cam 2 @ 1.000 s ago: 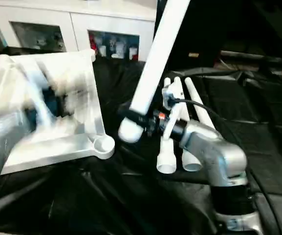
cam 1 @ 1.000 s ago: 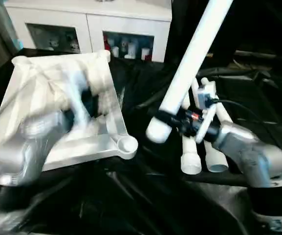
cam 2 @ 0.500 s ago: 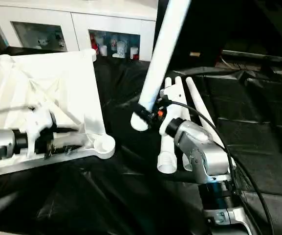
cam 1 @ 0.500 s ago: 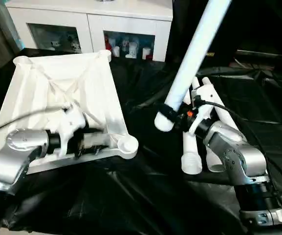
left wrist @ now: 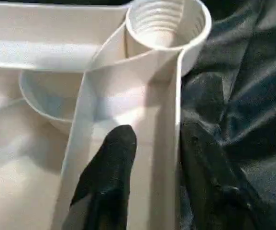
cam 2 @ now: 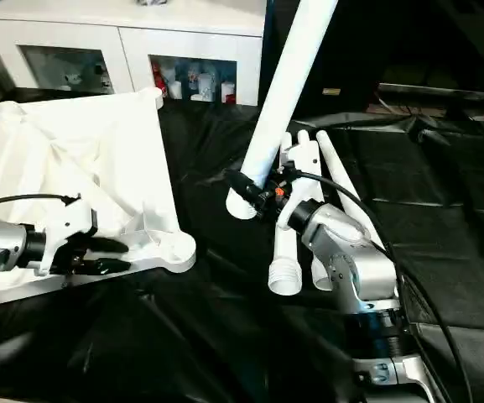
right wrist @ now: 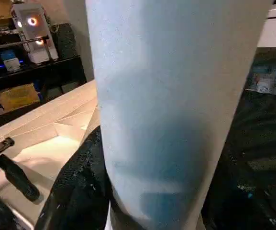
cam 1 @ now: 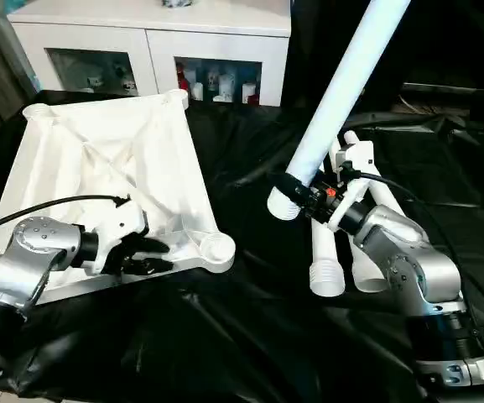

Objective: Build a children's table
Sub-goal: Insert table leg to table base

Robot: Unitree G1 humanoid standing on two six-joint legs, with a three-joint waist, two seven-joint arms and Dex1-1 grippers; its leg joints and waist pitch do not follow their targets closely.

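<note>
1. Children's table, in parts: the tabletop (cam 1: 116, 168) lies upside down, rimmed underside up, on the black sheet (cam 1: 225, 336) over the bench, on the robot's left.
2. Threaded leg socket (left wrist: 166, 21) at the near corner of the tabletop, empty.
3. Left pincer (cam 1: 145, 256) sits at the near rim beside that socket. In the left wrist view one black finger (left wrist: 111, 167) is inside the rim wall, the other outside on the sheet; the wall stands between them. Gap narrow; cannot tell whether the grip is firm.
4. Right pincer (cam 2: 254, 191) clamps one white leg (cam 1: 342, 84) near its thick end; the leg slants up and away.
5. Loose legs (cam 1: 330, 252) lie side by side on the sheet under the right forearm.
6. White cabinet (cam 1: 158, 42) with glass doors behind.
</note>
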